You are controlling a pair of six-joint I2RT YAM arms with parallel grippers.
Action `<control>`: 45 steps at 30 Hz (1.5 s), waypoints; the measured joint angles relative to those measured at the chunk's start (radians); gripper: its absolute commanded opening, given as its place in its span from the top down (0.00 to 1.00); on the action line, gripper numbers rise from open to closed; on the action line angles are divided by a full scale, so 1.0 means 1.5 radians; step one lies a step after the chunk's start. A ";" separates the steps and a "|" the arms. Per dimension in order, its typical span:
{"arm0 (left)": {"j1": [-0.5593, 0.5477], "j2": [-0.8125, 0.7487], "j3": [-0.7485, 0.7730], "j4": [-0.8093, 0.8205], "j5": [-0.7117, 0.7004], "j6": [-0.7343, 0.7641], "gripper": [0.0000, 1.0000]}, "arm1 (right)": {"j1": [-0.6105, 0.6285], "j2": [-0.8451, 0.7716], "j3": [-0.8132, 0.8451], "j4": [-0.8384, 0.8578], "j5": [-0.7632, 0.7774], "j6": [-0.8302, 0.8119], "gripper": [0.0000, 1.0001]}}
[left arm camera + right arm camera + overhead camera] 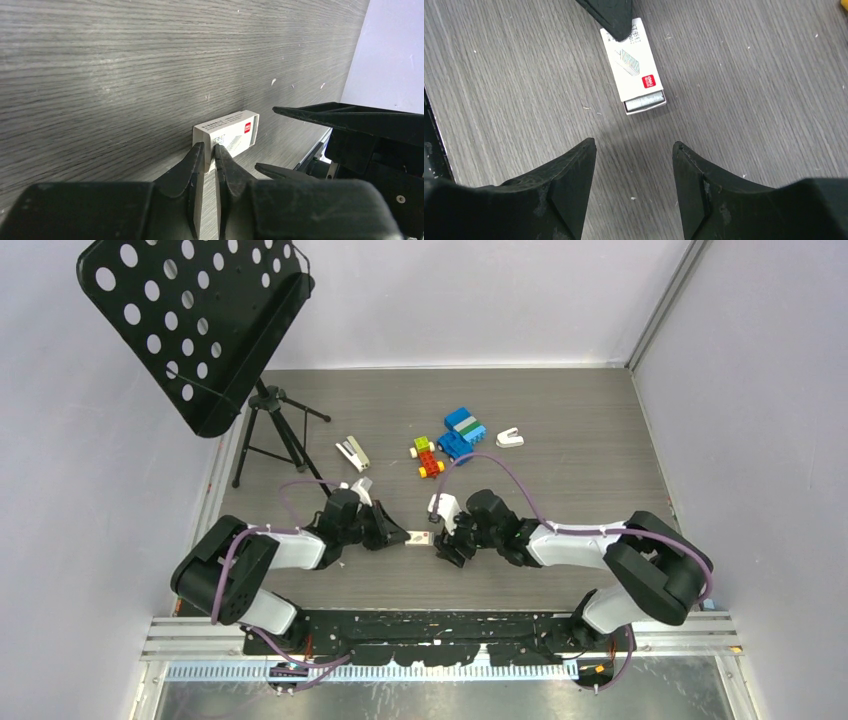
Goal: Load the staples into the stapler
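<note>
**Dark grain, pale box**

The surface (pixel 560 440) is dark grey with wood-grain streaks. The box (pixel 634 70) is white, with a red label and a grey drawing; the staples (pixel 644 103) are silvery-grey. The stapler (pixel 352 453) is white and beige; the toy blocks (pixel 460 430) blue, green, red, yellow.

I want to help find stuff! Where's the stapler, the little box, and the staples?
stapler (pixel 352 453), top view, middle of its body.
little box (pixel 631 62), right wrist view, its white printed top.
staples (pixel 644 103), right wrist view, silvery strip at the box's open end.
</note>
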 measured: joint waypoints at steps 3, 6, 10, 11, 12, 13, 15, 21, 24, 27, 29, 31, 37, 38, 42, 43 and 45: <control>0.007 0.001 -0.007 0.004 0.007 0.000 0.78 | 0.000 0.010 -0.004 0.024 -0.007 -0.012 0.37; 0.013 0.001 -0.009 0.004 0.012 0.001 0.75 | 0.000 0.016 -0.006 0.038 -0.010 -0.022 0.37; 0.024 0.000 -0.011 0.004 0.025 0.003 0.73 | 0.000 0.029 -0.006 0.051 -0.016 -0.034 0.37; 0.028 -0.001 -0.012 0.005 0.028 0.003 0.72 | 0.000 0.032 -0.006 0.052 -0.019 -0.037 0.38; 0.033 -0.002 -0.013 0.005 0.032 0.003 0.72 | 0.000 0.035 -0.006 0.053 -0.020 -0.040 0.38; 0.036 -0.004 -0.015 0.005 0.034 0.003 0.72 | 0.000 0.038 -0.006 0.054 -0.022 -0.044 0.38; 0.042 -0.009 -0.020 0.005 0.039 0.003 0.71 | 0.000 0.044 -0.006 0.054 -0.026 -0.052 0.38; 0.053 -0.035 -0.032 -0.011 0.043 0.016 0.70 | 0.000 0.063 0.010 0.050 -0.032 -0.077 0.40; 0.053 -0.048 -0.033 -0.024 0.043 0.021 0.70 | -0.001 0.066 0.015 0.049 -0.034 -0.085 0.40; 0.053 -0.054 -0.033 -0.031 0.046 0.024 0.70 | -0.004 0.067 0.017 0.048 -0.038 -0.091 0.40; 0.053 -0.054 -0.033 -0.032 0.049 0.024 0.70 | -0.005 0.067 0.017 0.048 -0.041 -0.092 0.40; 0.053 -0.054 -0.033 -0.032 0.054 0.023 0.69 | -0.006 0.067 0.017 0.048 -0.044 -0.094 0.40; 0.053 -0.035 -0.033 -0.010 0.073 0.018 0.69 | -0.010 0.077 0.033 0.033 -0.060 -0.108 0.41; 0.053 -0.028 -0.033 -0.005 0.076 0.017 0.69 | -0.010 0.079 0.036 0.031 -0.061 -0.109 0.41; 0.053 -0.005 -0.033 0.021 0.091 0.014 0.72 | -0.014 0.081 0.041 0.027 -0.065 -0.115 0.41; 0.053 0.000 -0.033 0.027 0.093 0.013 0.74 | -0.014 0.081 0.042 0.026 -0.066 -0.116 0.41; 0.053 0.009 -0.033 0.038 0.097 0.012 0.78 | -0.017 0.081 0.042 0.024 -0.069 -0.119 0.42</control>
